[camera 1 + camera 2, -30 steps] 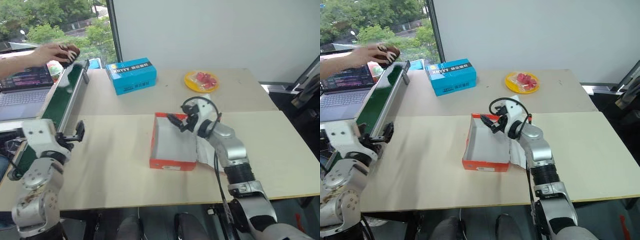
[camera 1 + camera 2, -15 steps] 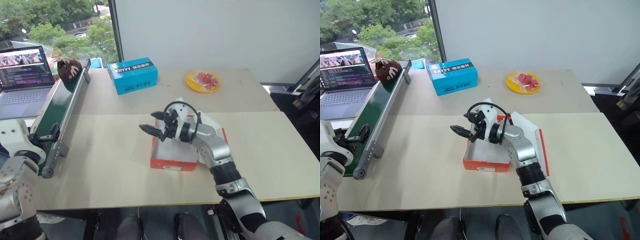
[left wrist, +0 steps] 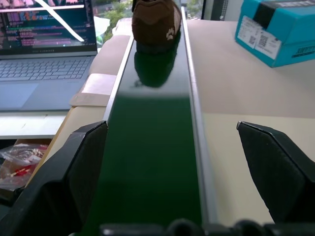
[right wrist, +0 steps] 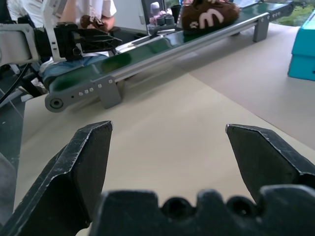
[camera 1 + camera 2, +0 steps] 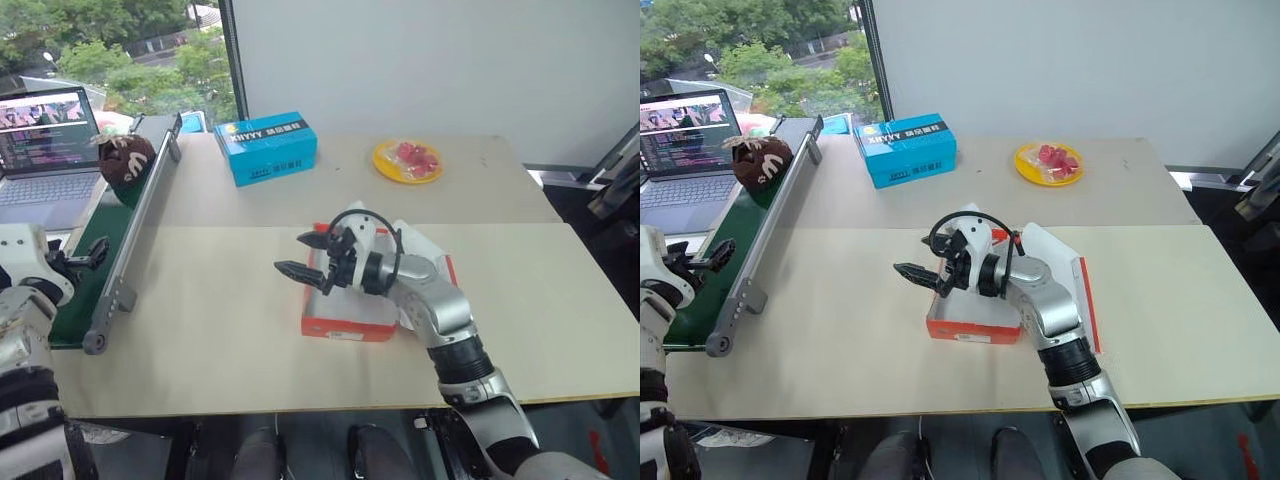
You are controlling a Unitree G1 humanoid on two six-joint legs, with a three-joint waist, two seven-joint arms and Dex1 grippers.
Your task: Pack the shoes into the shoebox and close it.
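One dark brown shoe point(image 5: 125, 160) with a cream side mark rides on the green conveyor belt point(image 5: 120, 225) at the left, also seen as the shoe point(image 3: 155, 19) straight ahead of my left gripper. My left gripper point(image 5: 88, 254) is open at the belt's near end, well short of the shoe. The orange-red shoebox point(image 5: 347, 322) lies open mid-table, white inside, with its lid point(image 5: 432, 262) folded out to the right. My right gripper point(image 5: 298, 256) hovers open and empty over the box's left wall, pointing left toward the belt.
A blue carton point(image 5: 265, 148) and a yellow plate point(image 5: 406, 160) with red pieces sit at the table's back. An open laptop point(image 5: 45, 150) stands left of the conveyor. A person in a white shirt point(image 4: 74, 10) is beyond the belt's near end.
A person's hand set the shoe on the belt's far end and withdrew; the shoe has ridden nearer. My right gripper swung from above the box's back part to its left edge. My left gripper moved left.
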